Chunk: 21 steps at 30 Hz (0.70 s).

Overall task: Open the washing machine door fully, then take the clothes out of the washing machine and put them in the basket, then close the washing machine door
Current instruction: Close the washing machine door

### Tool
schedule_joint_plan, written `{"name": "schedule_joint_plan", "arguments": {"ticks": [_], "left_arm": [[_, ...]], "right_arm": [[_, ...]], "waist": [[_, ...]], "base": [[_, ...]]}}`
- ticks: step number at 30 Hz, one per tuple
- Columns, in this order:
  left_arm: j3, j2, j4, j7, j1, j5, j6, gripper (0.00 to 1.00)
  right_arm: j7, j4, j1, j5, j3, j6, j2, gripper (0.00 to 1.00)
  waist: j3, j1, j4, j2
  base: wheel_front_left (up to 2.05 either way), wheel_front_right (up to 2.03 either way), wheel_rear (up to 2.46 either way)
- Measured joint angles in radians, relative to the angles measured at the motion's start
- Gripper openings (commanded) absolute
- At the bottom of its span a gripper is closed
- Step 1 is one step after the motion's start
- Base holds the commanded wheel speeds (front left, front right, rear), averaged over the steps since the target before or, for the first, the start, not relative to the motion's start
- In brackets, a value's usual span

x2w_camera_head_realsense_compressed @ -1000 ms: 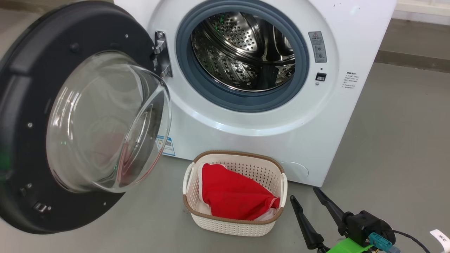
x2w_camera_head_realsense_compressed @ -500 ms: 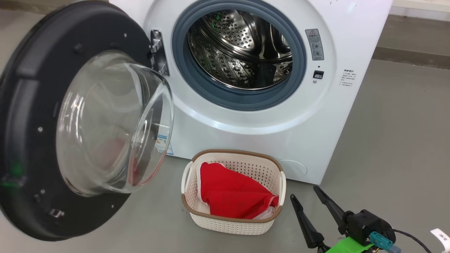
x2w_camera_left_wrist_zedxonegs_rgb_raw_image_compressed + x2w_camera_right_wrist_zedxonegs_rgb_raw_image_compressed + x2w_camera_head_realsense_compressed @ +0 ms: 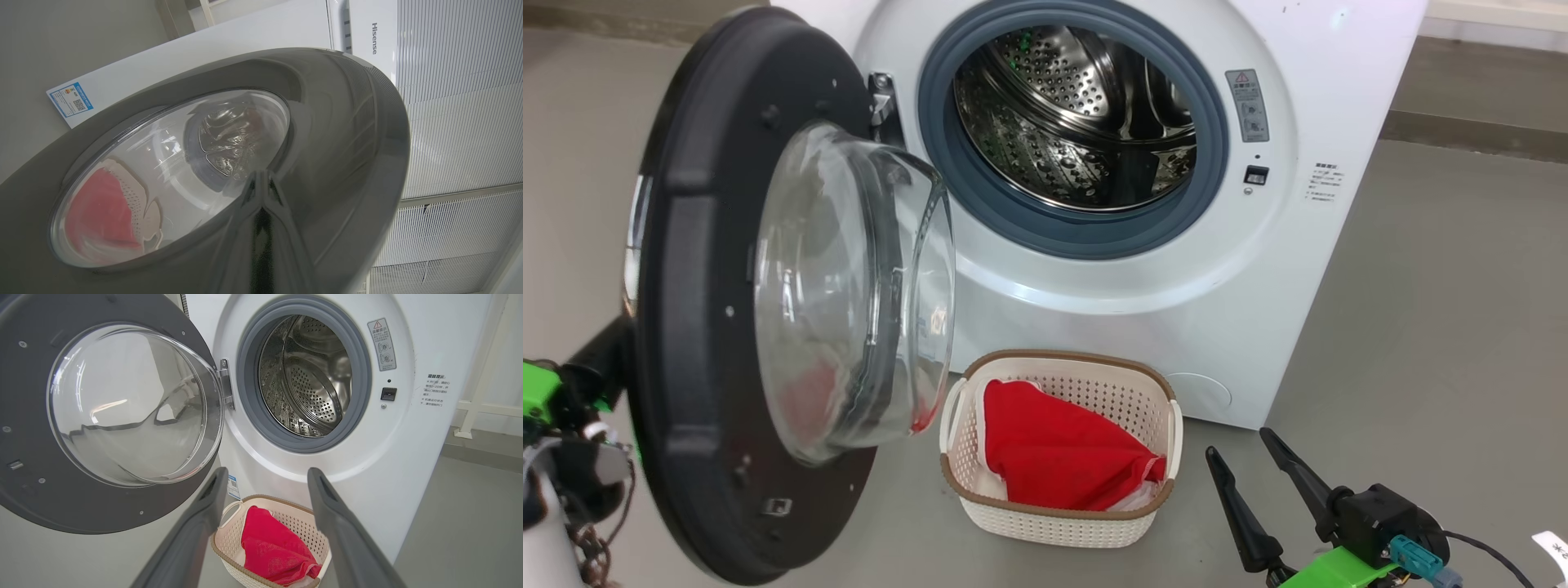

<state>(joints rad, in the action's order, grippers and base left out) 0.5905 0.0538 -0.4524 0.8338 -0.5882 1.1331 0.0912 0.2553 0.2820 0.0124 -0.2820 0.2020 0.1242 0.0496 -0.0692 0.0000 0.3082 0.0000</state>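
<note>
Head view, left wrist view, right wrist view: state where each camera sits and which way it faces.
Head view: on the head, looking down at the washing machine, open door and basket; open right end effector lower right.
Left wrist view: on the left wrist, facing the door's outer side; shut left end effector at bottom.
Right wrist view: on the right wrist, facing the drum; own spread fingers below.
Shared: head and right wrist views show clothes in the basket.

Head view: high, facing forward and down at the washing machine (image 3: 1258, 269) front, moderately near.
Left wrist view: very close against the washing machine door (image 3: 347, 134) outer face, looking through it.
Right wrist view: low, farther back, facing the front.
Shared by all three: the door and the basket (image 3: 1045, 529).
</note>
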Motion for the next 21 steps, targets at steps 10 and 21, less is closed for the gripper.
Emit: {"name": "schedule_joint_plan", "arguments": {"ticks": [10,21], "left_arm": [[-0.133,-0.017,0.187,-0.035,0.14,0.17,0.081,0.0],[-0.334,-0.018,0.305,-0.182,0.259,0.325,0.13,0.0]], "right_arm": [[0.0,0.0,0.0,0.0,0.004,0.0,0.0,1.0],[0.0,0.001,0.011,0.002,0.002,0.0,0.0,1.0]], "waist": [[0.005,0.0001,-0.045,0.0],[0.018,0.0001,-0.111,0.0]], "base": [[0.0,0.0,0.0],[0.0,0.0,0.0]]}}
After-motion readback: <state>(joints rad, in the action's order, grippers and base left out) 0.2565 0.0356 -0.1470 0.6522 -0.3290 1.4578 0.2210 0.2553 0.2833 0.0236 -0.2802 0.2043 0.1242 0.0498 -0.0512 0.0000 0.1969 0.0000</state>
